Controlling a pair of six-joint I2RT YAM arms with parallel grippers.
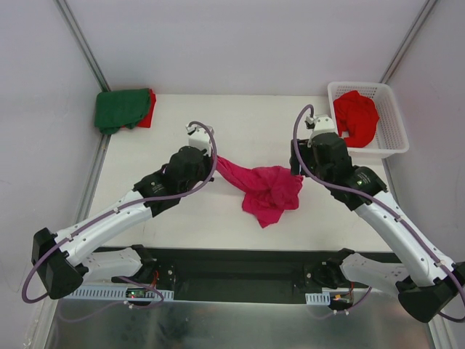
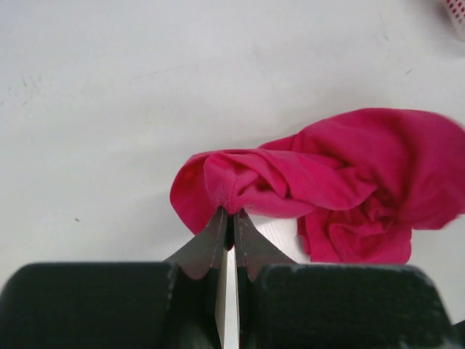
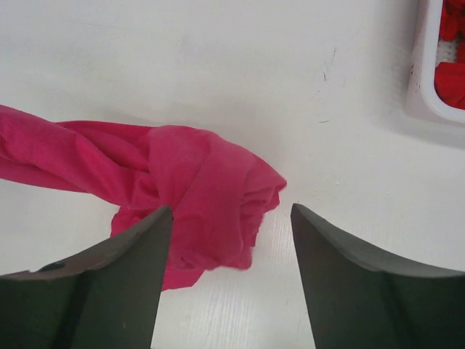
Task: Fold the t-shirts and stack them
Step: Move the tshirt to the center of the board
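A crumpled magenta-pink t-shirt point(image 1: 265, 190) lies mid-table, one end stretched out to the left. My left gripper point(image 1: 215, 161) is shut on that stretched end; in the left wrist view its closed fingertips point(image 2: 232, 217) pinch a fold of the pink t-shirt point(image 2: 341, 174). My right gripper point(image 1: 297, 171) is open and empty, hovering at the shirt's right edge; in the right wrist view the pink t-shirt point(image 3: 189, 189) lies between and left of the spread fingers point(image 3: 138, 247). A folded dark green t-shirt point(image 1: 120, 109) lies on a red one point(image 1: 149, 110) at the far left corner. A red t-shirt point(image 1: 357, 118) sits bunched in the basket.
The white plastic lattice basket point(image 1: 392, 142) stands at the far right corner, close behind my right arm; its rim also shows in the right wrist view point(image 3: 421, 80). White walls enclose the table on three sides. The table's near edge meets a black rail by the arm bases.
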